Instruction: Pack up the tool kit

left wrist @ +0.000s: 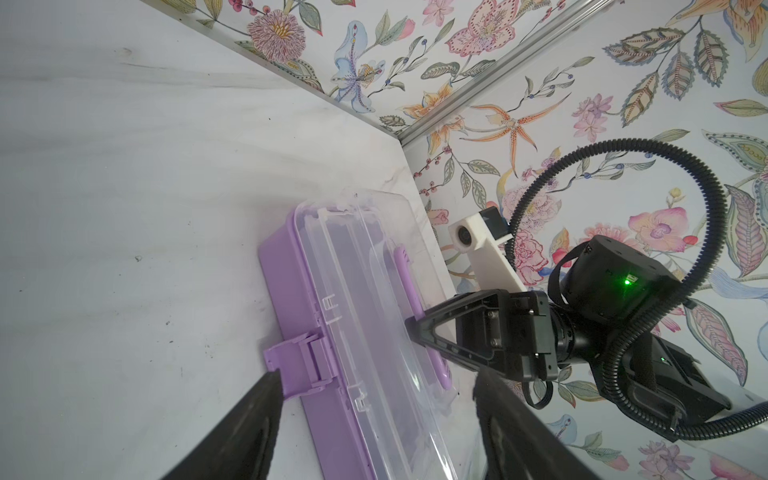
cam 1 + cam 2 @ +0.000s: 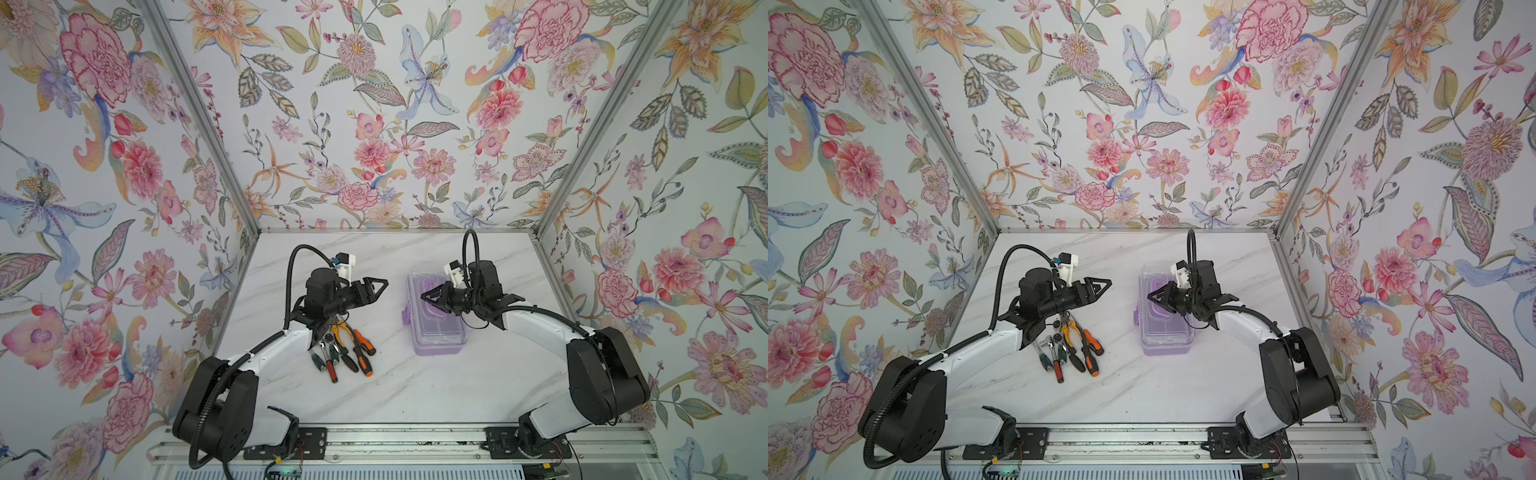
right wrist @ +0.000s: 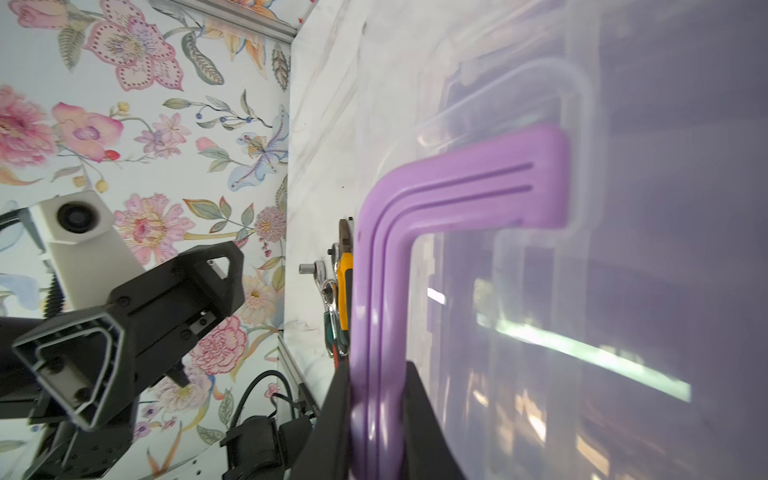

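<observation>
Two grippers in view. Right gripper (image 2: 426,296) clenched on purple handle (image 3: 374,291) atop box (image 2: 436,332); lid (image 1: 374,291) down. Box on table (image 2: 415,395), 2 o'clock of centre. Left gripper (image 2: 384,284) spread wide, empty, 9 o'clock of box. Tools (image 2: 345,349) heaped 8 o'clock. I judge box light, stiff, lid slick: handle safest hold; latch (image 1: 291,361) for opening.

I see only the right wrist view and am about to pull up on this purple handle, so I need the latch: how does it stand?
Observer: The latch juts out sideways from the box, not flat against its wall; it looks released.
Operator: Is the box open at all?
Observer: No, the clear lid lies down on it along the latch side.
Operator: What is left to pack?
Observer: The tools, in one pile on the table, partly under the left arm.
</observation>
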